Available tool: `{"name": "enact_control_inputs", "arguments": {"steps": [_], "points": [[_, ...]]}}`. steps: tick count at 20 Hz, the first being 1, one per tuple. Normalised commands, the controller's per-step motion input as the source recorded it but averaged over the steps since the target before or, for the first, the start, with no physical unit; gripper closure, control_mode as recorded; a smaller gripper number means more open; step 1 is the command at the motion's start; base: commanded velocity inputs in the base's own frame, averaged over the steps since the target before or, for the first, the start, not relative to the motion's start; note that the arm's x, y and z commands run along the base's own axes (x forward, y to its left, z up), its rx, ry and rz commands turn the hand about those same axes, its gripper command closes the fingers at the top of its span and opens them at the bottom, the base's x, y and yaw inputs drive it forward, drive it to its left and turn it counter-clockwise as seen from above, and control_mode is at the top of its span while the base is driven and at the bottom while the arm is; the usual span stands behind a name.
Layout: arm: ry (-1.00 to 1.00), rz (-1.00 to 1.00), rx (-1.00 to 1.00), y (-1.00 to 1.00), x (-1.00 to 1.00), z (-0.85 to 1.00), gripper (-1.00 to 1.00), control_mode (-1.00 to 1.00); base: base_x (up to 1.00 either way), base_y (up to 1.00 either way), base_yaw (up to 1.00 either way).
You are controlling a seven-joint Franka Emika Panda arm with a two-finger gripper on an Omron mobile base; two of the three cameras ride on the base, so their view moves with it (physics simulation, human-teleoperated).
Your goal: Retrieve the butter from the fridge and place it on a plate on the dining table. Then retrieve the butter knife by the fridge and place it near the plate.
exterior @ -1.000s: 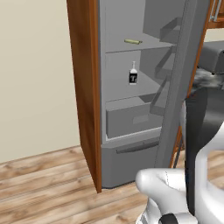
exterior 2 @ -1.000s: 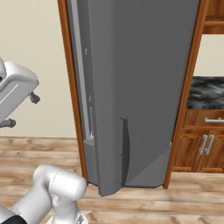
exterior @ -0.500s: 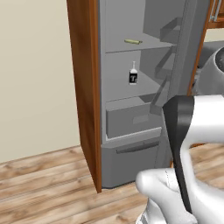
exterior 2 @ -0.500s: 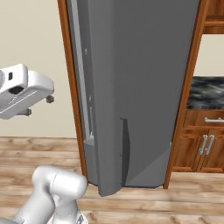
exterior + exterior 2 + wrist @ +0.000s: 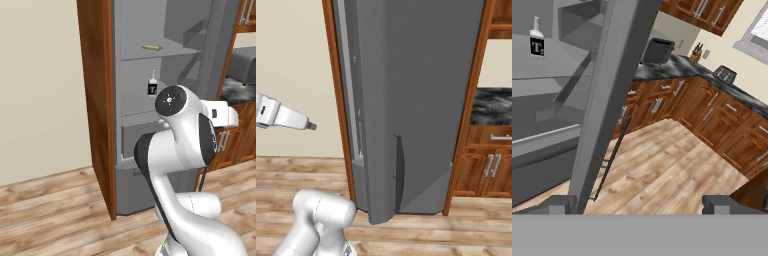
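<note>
The fridge (image 5: 135, 75) stands open, with its dark grey door (image 5: 421, 100) swung out toward me. The butter (image 5: 152, 47), a slim pale stick, lies on the upper shelf. A small white bottle (image 5: 153, 87) stands on the shelf below it, and the hand view shows that bottle (image 5: 537, 42) too. My gripper (image 5: 311, 126) hangs open and empty at about mid-door height, left of the door. In the hand view my gripper (image 5: 642, 205) has its fingertips (image 5: 562, 204) far apart, looking past the door's edge (image 5: 612, 100). The plate, the dining table and the butter knife are out of view.
My white arm (image 5: 185, 135) rises in front of the fridge's lower drawer (image 5: 137, 137). A marbled wall counter (image 5: 491, 105) over wood drawers (image 5: 491, 165) stands right of the fridge, with a toaster (image 5: 724, 75) and a knife block (image 5: 698, 50). Wood floor (image 5: 662, 165) lies beyond the door.
The arm has swung up and across in front of the fridge in the left base view. The hand has moved right and levelled toward the door. The jaws stayed open.
</note>
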Motion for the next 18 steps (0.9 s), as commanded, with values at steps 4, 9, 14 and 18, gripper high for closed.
{"name": "enact_control_inputs", "arguments": {"steps": [4,9,14,18], "points": [[0.02,-0.07,0.03,0.05,0.24,-0.01,-1.00,-1.00,0.00,0.00,0.00],[0.15,0.00,0.00,0.00,0.10,-0.05,-1.00,-1.00,0.00,0.00,0.00],[0.16,0.00,0.00,-0.27,0.44,-0.34,-1.00,-1.00,0.00,0.00,0.00],[0.00,0.00,0.00,-0.44,0.51,-0.40,-1.00,-1.00,0.00,0.00,0.00]]}}
